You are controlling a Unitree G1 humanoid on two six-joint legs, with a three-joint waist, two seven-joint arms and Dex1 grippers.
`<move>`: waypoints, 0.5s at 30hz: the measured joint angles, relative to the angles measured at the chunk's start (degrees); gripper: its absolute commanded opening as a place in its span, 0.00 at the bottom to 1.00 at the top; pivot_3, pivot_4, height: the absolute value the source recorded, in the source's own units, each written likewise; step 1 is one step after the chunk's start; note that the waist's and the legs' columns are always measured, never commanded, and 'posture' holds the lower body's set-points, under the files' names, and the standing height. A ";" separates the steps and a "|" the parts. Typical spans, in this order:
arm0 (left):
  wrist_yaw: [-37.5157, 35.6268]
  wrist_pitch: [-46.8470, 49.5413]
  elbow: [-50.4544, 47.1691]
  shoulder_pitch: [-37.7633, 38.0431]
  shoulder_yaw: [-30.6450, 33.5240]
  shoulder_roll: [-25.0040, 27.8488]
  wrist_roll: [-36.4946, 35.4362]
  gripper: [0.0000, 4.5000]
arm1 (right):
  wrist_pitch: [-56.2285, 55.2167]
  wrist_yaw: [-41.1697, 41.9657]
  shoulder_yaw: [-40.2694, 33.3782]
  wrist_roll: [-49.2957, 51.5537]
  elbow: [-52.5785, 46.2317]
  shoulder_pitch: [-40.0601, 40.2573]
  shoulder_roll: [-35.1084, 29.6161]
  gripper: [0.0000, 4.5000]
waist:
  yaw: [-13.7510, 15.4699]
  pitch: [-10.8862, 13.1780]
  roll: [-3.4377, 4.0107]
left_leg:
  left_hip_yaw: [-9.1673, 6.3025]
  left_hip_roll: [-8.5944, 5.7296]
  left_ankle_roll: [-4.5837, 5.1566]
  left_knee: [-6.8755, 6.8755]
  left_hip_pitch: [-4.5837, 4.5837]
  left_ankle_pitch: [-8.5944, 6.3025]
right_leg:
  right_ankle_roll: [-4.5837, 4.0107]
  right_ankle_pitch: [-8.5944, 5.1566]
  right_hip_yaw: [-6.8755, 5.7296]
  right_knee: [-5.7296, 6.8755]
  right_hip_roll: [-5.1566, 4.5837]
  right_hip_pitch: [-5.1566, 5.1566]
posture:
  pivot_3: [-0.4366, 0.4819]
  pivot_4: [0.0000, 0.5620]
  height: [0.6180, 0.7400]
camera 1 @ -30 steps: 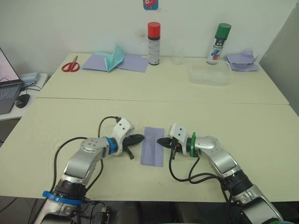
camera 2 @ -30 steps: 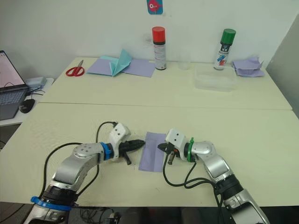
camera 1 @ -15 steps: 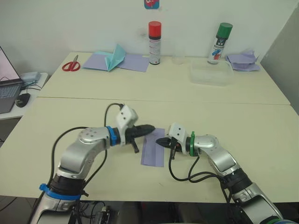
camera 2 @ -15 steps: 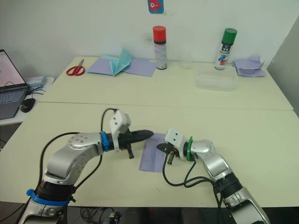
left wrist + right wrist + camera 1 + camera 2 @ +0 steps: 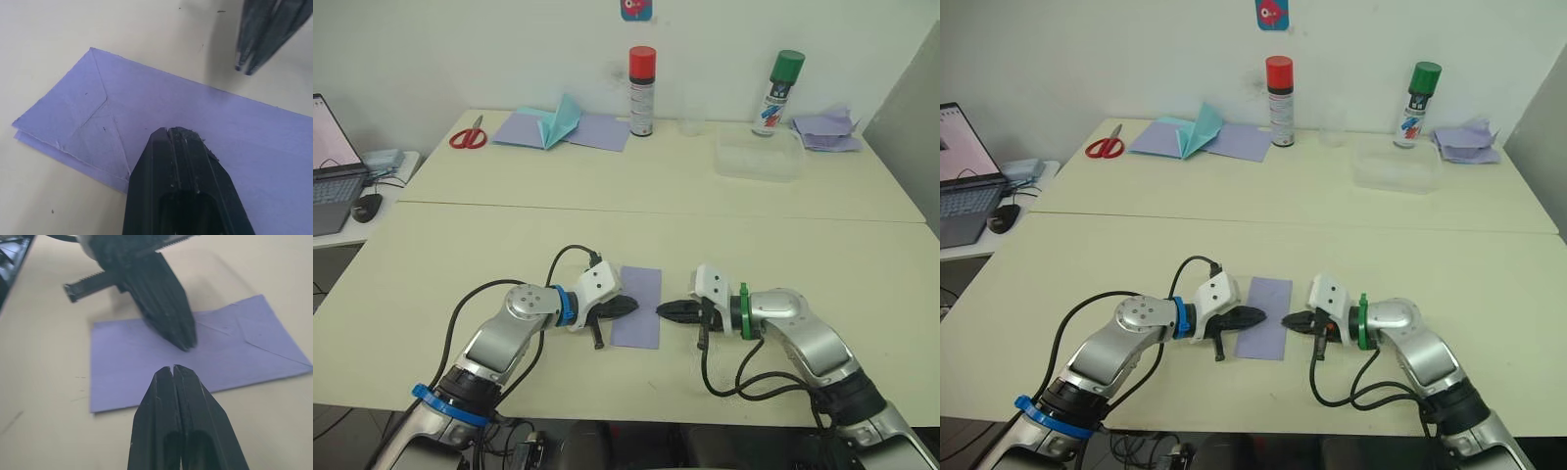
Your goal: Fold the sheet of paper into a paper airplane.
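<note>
The sheet of paper (image 5: 639,304) lies flat on the near table as a narrow folded lavender rectangle with diagonal creases at one end (image 5: 93,122). My left gripper (image 5: 628,305) is shut, and its tip rests on the paper near the middle (image 5: 171,133). My right gripper (image 5: 664,311) is shut too. It lies low on the table just off the paper's right edge, pointing at the left gripper (image 5: 168,313), with nothing held.
On the far table are red scissors (image 5: 466,135), a teal pointed paper shape (image 5: 556,119) on lavender sheets, a red-capped spray can (image 5: 642,76), a green-capped can (image 5: 776,80), a clear plastic container (image 5: 759,153) and crumpled lavender paper (image 5: 824,127). A laptop (image 5: 333,162) is at the left.
My left gripper has moved from the paper's far part to its middle. My right gripper has drawn back off the paper's right edge. The camera shifted slightly.
</note>
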 measured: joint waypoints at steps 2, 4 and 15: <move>-0.19 -0.47 0.43 -0.25 -0.19 -0.25 0.27 0.00 | 0.63 0.68 0.59 0.42 -0.24 1.04 -0.35 0.01 | 0.09 -0.01 -0.02 | -0.01 -0.03 0.00 0.02 -0.01 0.00 | 0.00 0.00 -0.02 0.00 0.00 0.02 | 0.48 0.27 1.00; -0.64 -1.01 0.84 -0.55 -0.32 -0.23 0.74 0.00 | 0.86 0.70 1.46 0.18 0.07 1.78 -0.35 0.01 | 0.07 -0.01 -0.02 | 0.00 -0.05 0.01 0.02 0.00 0.00 | 0.00 0.00 0.01 0.00 0.00 0.02 | 0.48 0.27 1.00; -1.40 -3.02 0.67 -0.43 -2.17 0.57 4.54 0.00 | -3.58 -4.96 1.92 -2.64 11.89 -2.64 5.24 0.01 | -0.06 -0.24 -0.08 | -0.02 0.00 0.01 -0.06 0.60 -0.01 | -0.01 -0.05 0.02 -0.12 0.00 0.65 | 0.48 0.27 1.00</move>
